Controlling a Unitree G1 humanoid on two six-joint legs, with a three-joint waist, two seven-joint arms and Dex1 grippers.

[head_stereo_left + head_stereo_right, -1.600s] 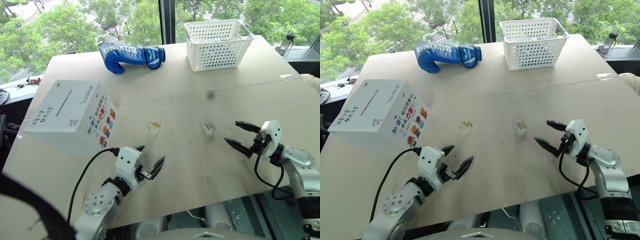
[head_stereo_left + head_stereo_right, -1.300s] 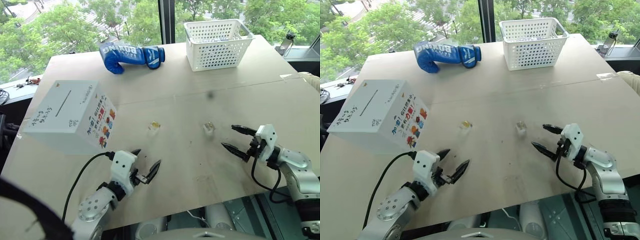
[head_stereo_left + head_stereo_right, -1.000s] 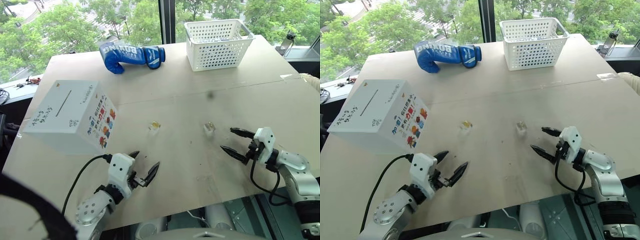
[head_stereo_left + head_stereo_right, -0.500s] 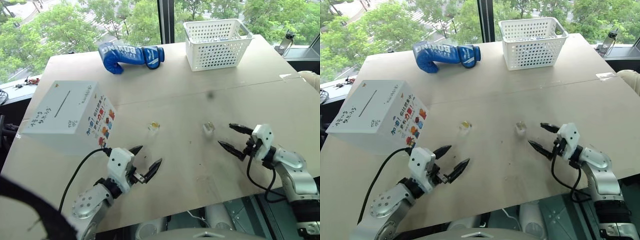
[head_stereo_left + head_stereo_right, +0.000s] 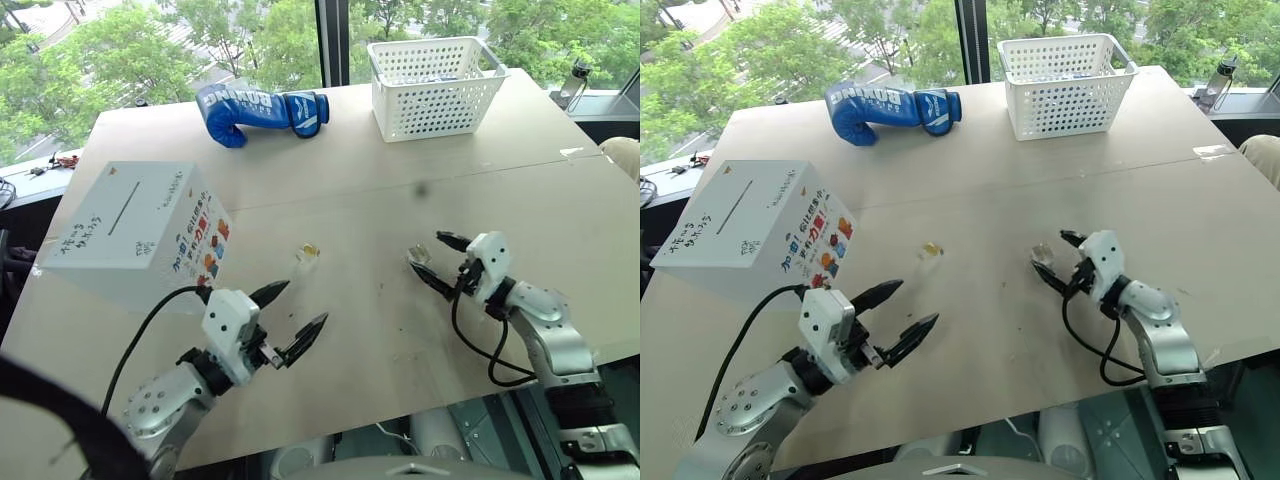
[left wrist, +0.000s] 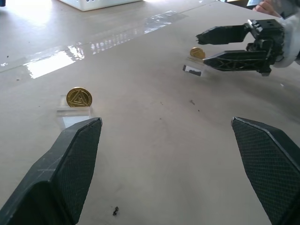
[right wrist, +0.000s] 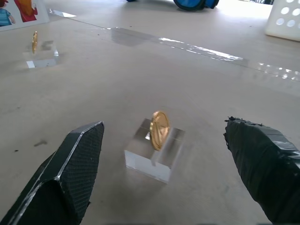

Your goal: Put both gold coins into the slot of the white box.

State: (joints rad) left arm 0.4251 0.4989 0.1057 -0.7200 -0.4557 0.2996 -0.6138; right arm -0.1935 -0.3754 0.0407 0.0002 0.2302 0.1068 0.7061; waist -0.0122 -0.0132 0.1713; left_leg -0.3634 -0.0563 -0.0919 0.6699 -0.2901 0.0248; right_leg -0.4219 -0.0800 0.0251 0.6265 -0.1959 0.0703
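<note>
On pale surface by tree-facing window: white box, blue boxing glove, perforated basket, two gold coins upright in clear holders. Left tool, right tool both open, empty.

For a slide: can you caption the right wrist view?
Open right gripper framing a gold coin upright in its clear holder.

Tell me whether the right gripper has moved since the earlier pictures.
Yes. The right gripper has swung in toward the robot's left, closing on the nearer gold coin standing in its clear holder; its open fingers now flank it, where before they hung well to its right.
</note>
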